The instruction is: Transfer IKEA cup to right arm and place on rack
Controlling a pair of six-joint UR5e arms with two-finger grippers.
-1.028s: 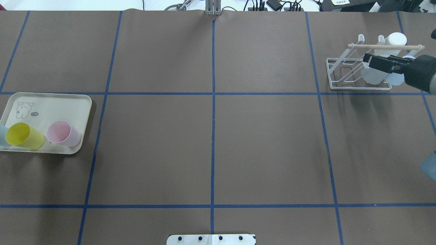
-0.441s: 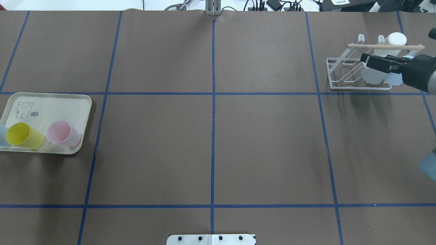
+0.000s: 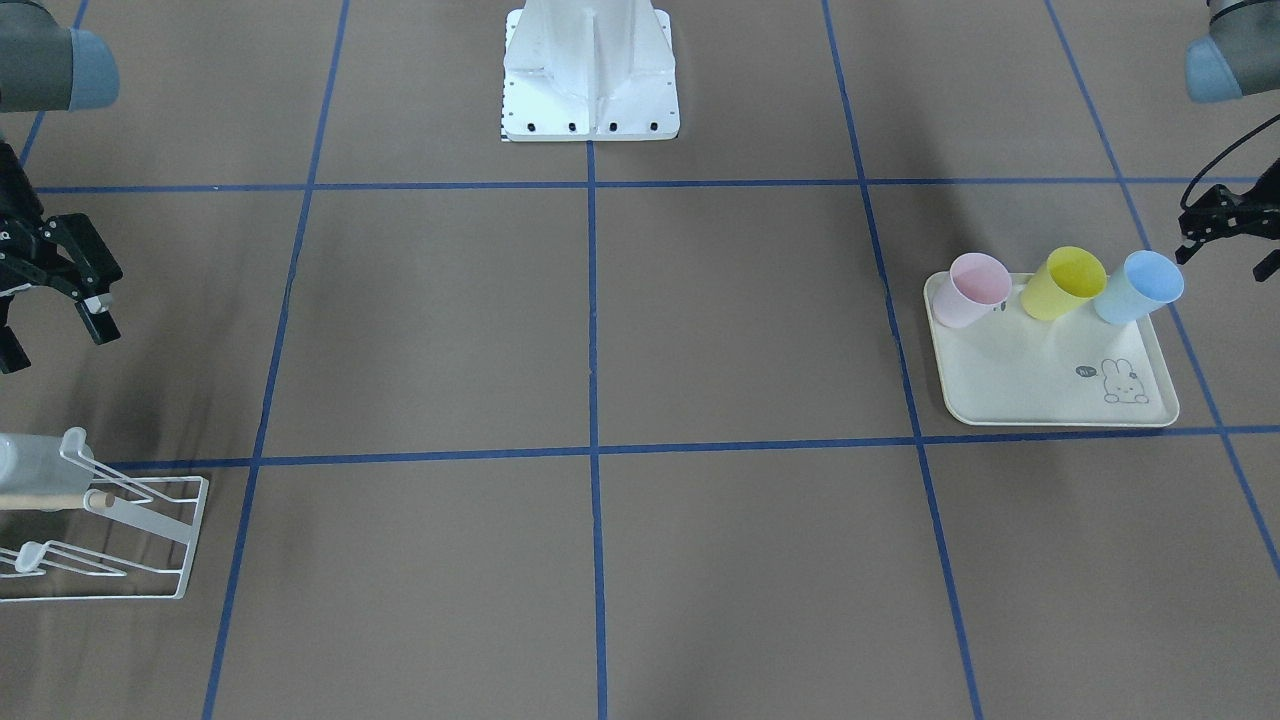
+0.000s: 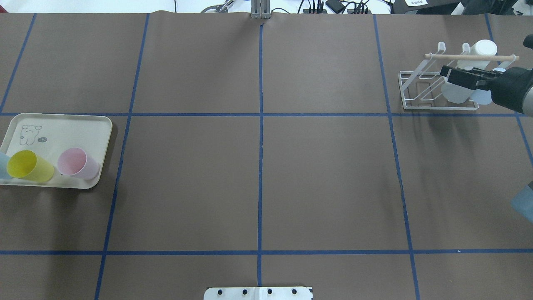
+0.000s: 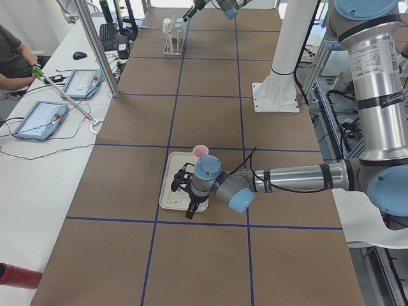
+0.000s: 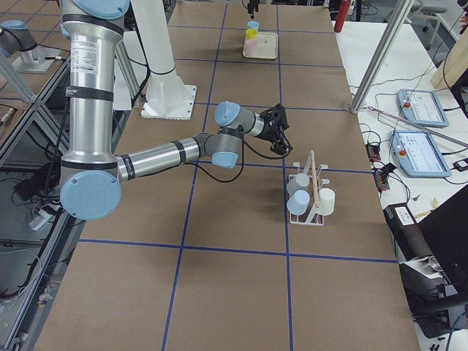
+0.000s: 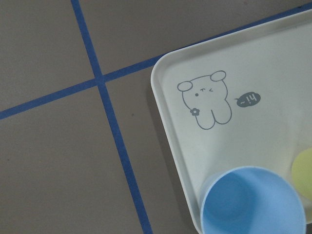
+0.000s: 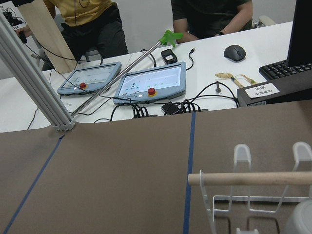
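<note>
Three IKEA cups stand upright on a cream tray (image 3: 1040, 390): pink (image 3: 975, 290), yellow (image 3: 1068, 283) and blue (image 3: 1135, 288). My left gripper (image 3: 1222, 250) hovers open and empty just beside the blue cup (image 7: 253, 204), which fills the lower right of the left wrist view. The white wire rack (image 4: 416, 104) with its wooden dowel (image 8: 243, 179) stands at the far right and holds two white cups (image 4: 483, 48) and a pale blue one (image 4: 483, 98). My right gripper (image 3: 55, 340) is open and empty, above the rack's near side (image 4: 449, 75).
The robot's white base (image 3: 590, 70) stands at the table's middle edge. Beyond the far edge are tablets (image 8: 151, 83), cables, an aluminium post (image 8: 34, 83) and seated people. Blue tape lines divide the brown table surface (image 4: 258, 166).
The right gripper has edged slightly toward the far side and left over the rack. Cups and tray have not moved.
</note>
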